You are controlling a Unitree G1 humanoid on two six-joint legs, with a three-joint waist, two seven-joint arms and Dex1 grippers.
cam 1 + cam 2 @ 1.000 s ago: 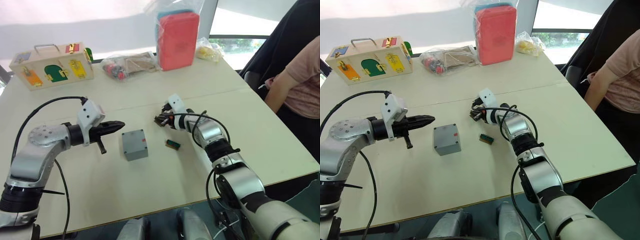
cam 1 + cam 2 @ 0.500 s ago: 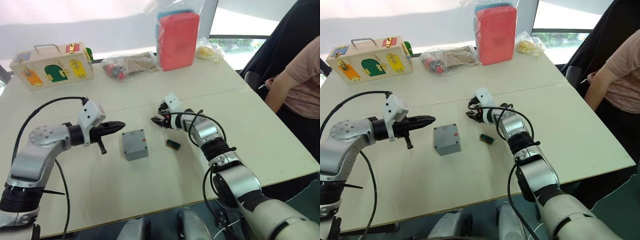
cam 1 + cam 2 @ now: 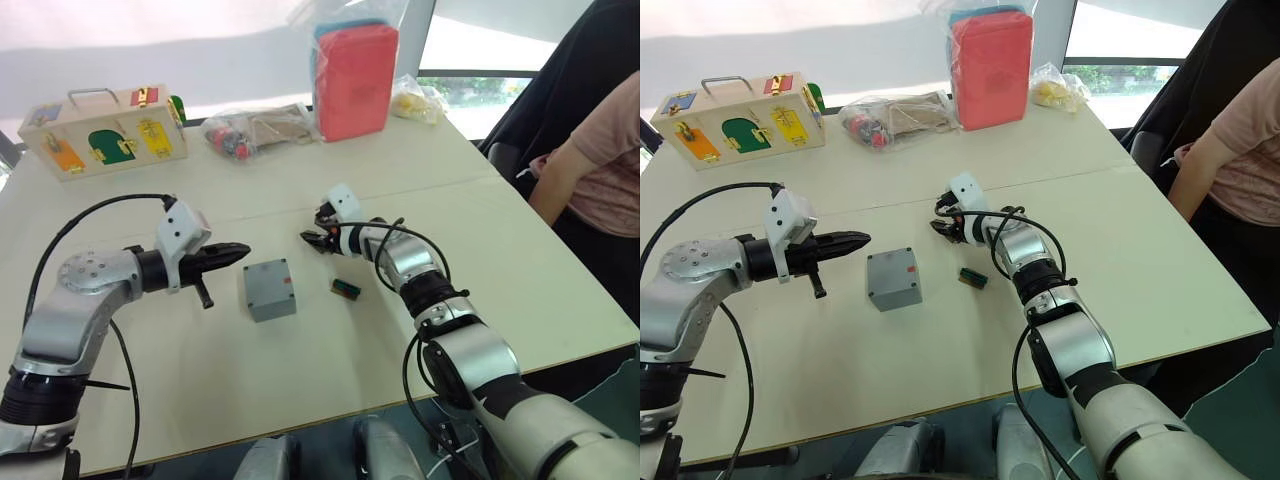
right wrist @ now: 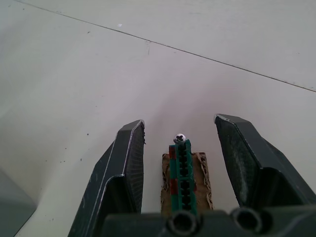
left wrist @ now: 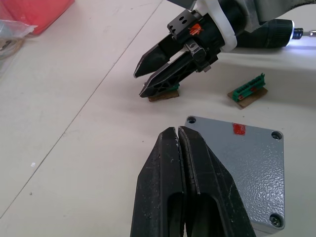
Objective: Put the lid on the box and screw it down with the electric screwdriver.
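Nearest, the box [image 3: 269,289] sits mid-table with the lid [image 5: 237,158] already on it. The left gripper [image 3: 240,249] hovers beside it, clenched on nothing. The right gripper [image 4: 180,121] has edged further from the table's right edge; its released fingers now straddle a green strip [image 4: 181,173] holding a screw [image 4: 180,138], probably the next pick. The electric screwdriver [image 5: 269,37] glows behind it. The pale table [image 3: 500,230] carries a wooden box [image 3: 105,130] and a red case [image 3: 355,80] along its far edge. A person [image 3: 600,160] sits at its right.

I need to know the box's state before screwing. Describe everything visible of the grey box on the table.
The grey box is a small square enclosure of speckled grey plastic, its lid already on. A small red mark sits near one edge, and screws show in the corner holes in view. It rests flat on the white table, between the two grippers, and nothing touches it.
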